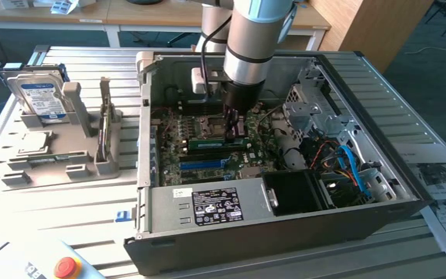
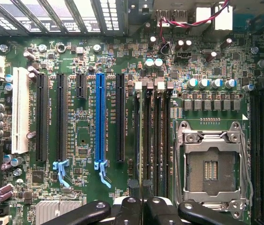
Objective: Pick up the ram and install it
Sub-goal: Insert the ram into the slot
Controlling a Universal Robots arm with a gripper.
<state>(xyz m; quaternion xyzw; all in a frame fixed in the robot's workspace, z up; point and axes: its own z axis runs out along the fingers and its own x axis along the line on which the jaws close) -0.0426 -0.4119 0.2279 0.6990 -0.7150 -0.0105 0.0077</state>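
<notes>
The ram (image 1: 207, 141), a narrow green stick, lies level just above the motherboard's memory slots (image 1: 207, 152) inside the open computer case (image 1: 285, 221). My gripper (image 1: 236, 133) reaches straight down into the case and is shut on the ram near the end towards the exterior view's right. In the wrist view my gripper (image 2: 140, 187) has its black fingers (image 2: 132, 206) pressed close together over the row of black memory slots (image 2: 153, 136), beside the empty processor socket (image 2: 212, 164). The ram is seen edge-on there and is hard to tell from the slots.
A grey fixture (image 1: 91, 165) at the exterior view's left holds a hard drive (image 1: 41, 96), a square silver processor (image 1: 33, 141) and a thin board standing on edge (image 1: 107, 116). Drive cage (image 1: 316, 110), cables (image 1: 351, 165) and power supply (image 1: 215, 206) crowd the case. Papers (image 1: 443, 186) lie beside it.
</notes>
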